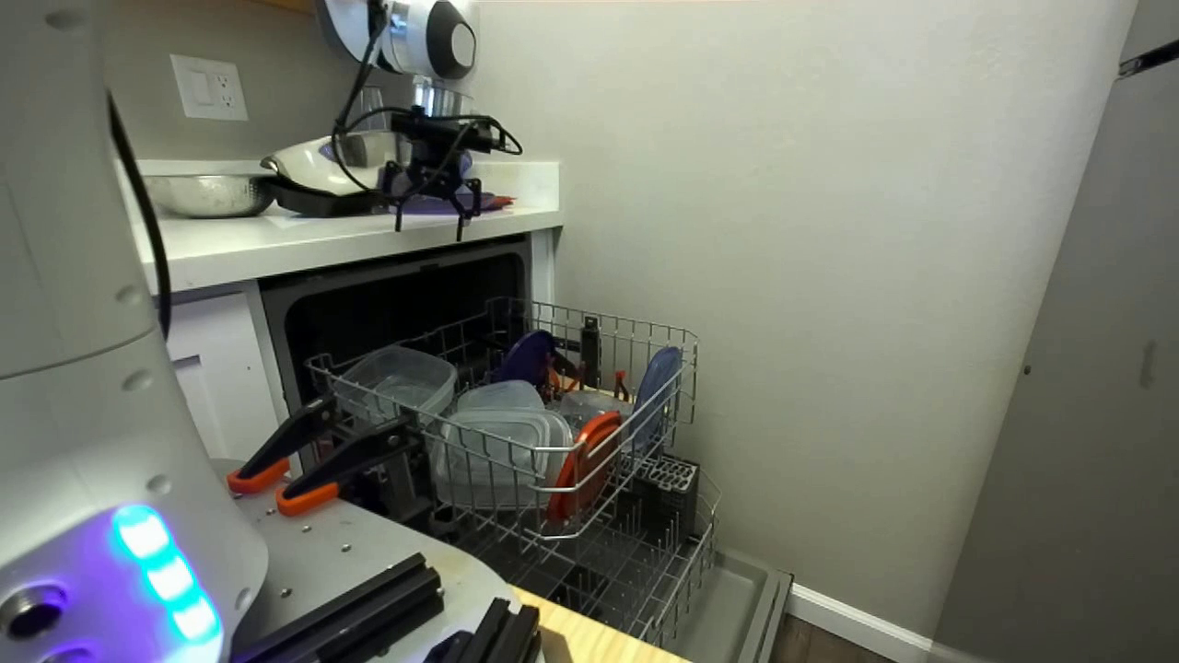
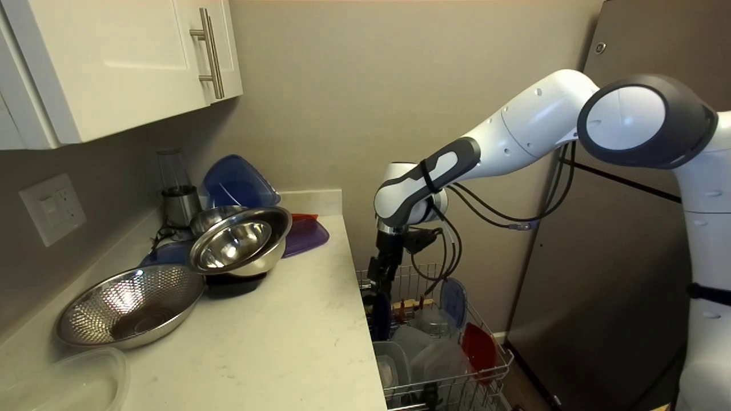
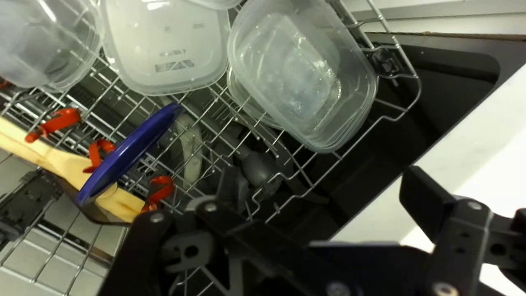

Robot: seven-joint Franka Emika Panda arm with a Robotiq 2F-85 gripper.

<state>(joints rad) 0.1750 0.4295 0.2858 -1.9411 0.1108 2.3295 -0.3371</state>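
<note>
My black gripper point(image 1: 429, 226) points down, open and empty, near the counter's edge. In the wrist view its fingers point(image 3: 324, 193) are wide apart with nothing between them. In an exterior view the gripper point(image 2: 381, 279) hangs beside the counter, over the far part of the pulled-out upper dishwasher rack point(image 1: 693, 337). Below it, a dark blue lid point(image 3: 127, 154) stands on edge in the rack, beside a wooden utensil point(image 3: 61, 160) and red utensil parts point(image 3: 61, 119). Stacked clear containers point(image 3: 304, 78) and a frosty container point(image 3: 164, 45) lie farther along. An orange-red lid point(image 1: 585, 465) and a blue lid point(image 1: 659, 391) lean at the rack's outer side.
The white counter point(image 2: 297, 337) holds a steel colander point(image 2: 134, 308), nested steel bowls point(image 2: 274, 222), a blender point(image 2: 180, 205), a large blue item point(image 2: 237, 180), a purple lid point(image 2: 305, 237) and a clear container point(image 2: 63, 382). A wall cabinet point(image 2: 131, 63) hangs above. A grey wall point(image 1: 829, 276) stands behind.
</note>
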